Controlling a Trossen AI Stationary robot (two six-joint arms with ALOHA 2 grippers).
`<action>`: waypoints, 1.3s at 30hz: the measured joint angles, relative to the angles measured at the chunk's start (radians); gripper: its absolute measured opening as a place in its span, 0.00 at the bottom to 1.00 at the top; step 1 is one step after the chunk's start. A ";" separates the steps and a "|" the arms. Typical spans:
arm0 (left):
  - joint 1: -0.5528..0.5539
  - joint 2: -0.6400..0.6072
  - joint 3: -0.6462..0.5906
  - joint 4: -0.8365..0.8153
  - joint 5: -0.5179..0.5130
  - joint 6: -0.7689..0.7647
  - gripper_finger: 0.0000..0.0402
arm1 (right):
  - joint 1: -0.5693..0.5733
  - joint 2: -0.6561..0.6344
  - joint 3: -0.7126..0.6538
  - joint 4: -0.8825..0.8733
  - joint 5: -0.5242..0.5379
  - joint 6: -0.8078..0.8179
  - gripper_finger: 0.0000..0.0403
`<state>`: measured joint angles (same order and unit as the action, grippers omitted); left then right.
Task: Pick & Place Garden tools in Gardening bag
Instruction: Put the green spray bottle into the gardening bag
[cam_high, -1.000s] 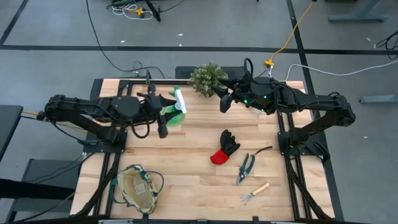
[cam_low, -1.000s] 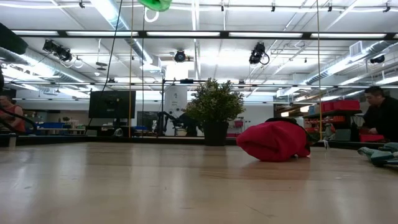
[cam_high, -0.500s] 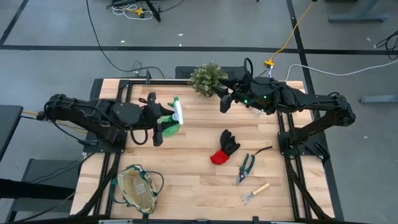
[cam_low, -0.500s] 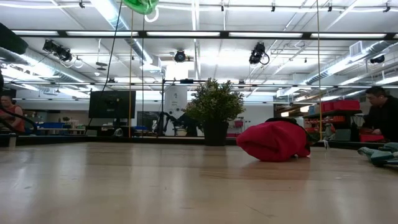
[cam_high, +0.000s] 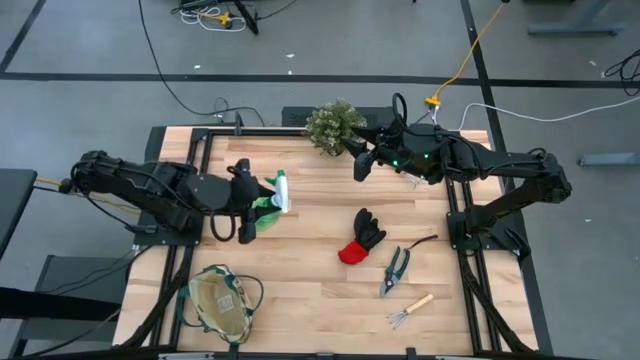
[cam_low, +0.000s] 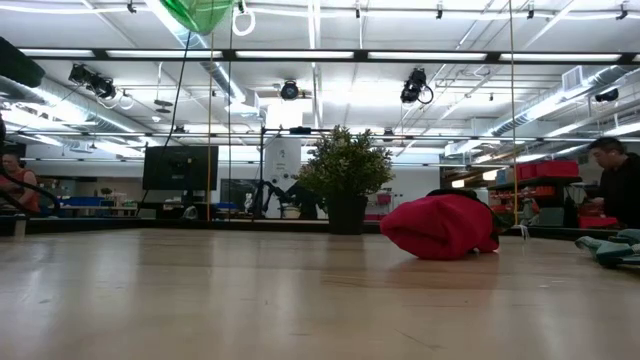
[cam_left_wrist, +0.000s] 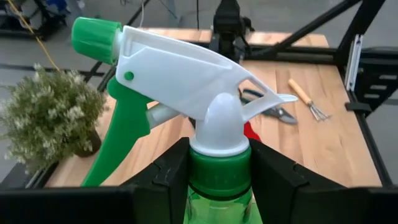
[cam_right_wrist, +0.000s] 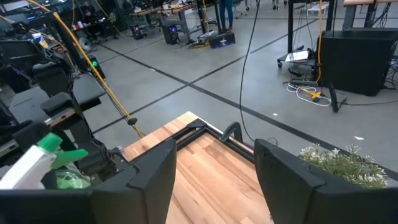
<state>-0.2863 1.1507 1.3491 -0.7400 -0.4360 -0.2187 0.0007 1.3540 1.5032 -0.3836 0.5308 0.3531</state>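
Above the table's nine o'clock side, the left gripper (cam_high: 250, 205) is clamping the green plastic spray bottle (cam_high: 272, 192); the right gripper (cam_high: 361, 166), apparently empty, is idling open at twelve o'clock.

Both arms are matte black, built of chunky jointed segments with black cables looping along them. The right arm (cam_high: 470, 160) shows small green indicator lights near its wrist. Each pincer ends in two broad, flat black fingers (cam_right_wrist: 152, 180).

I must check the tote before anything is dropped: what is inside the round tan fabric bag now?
From above, the round tan fabric bag shows only pale lining and a small label; no tool is visible. Its side pockets cannot be seen into.
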 joint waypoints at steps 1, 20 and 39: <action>0.000 0.000 0.000 -0.007 0.004 -0.007 0.36 | 0.000 0.000 0.000 0.000 0.000 0.000 0.54; -0.125 0.000 0.000 -0.041 0.031 -0.114 0.36 | 0.000 0.000 0.000 0.000 0.001 0.004 0.54; -0.297 0.000 0.000 0.021 0.074 -0.138 0.36 | 0.000 0.000 0.000 0.000 0.000 0.004 0.54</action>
<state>-0.5835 1.1507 1.3491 -0.7190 -0.3618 -0.3565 0.0007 1.3540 1.5032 -0.3840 0.5312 0.3570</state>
